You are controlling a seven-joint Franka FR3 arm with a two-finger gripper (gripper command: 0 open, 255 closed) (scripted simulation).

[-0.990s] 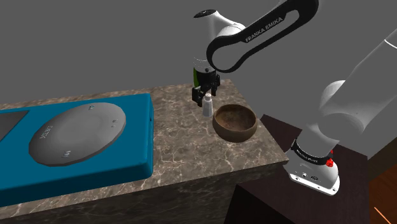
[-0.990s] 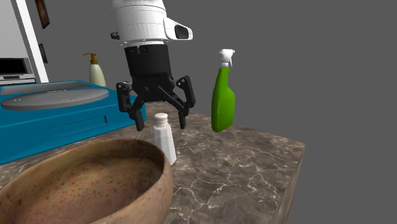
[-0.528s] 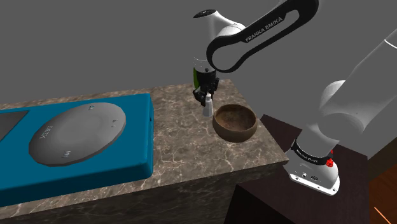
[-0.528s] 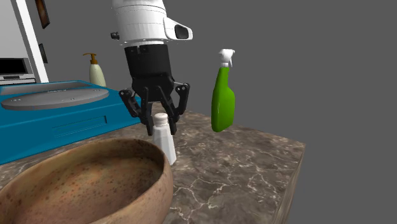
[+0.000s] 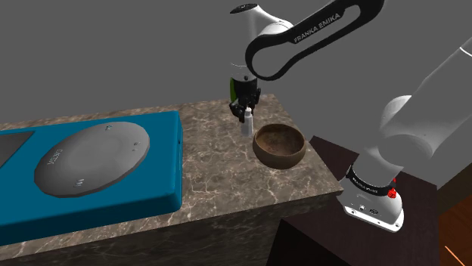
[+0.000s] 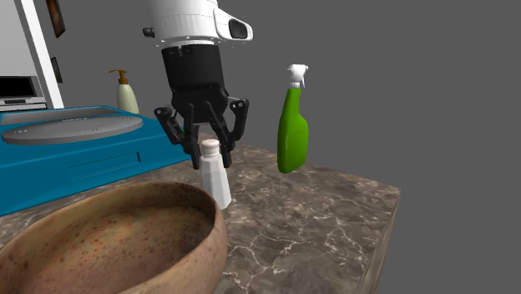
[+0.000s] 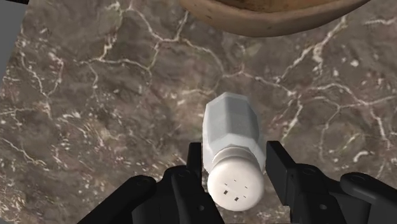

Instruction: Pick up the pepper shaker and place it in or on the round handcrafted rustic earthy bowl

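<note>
The pincer (image 6: 209,149) pinches the white pepper shaker (image 6: 214,177) by its cap, near the bench's (image 6: 317,221) far edge, just beside the brown bowl (image 6: 209,250) (whether the base is clear of the stone, I can't quite tell). This looks like the lifting step. Next it needs height above the rim, then a short carry over the bowl.

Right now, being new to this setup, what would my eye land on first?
The black pincer clasps the white pepper shaker by its cap, over the marbled counter. Beside it sits a speckled brown bowl, large in the second exterior view's foreground; a green spray bottle stands behind.
</note>
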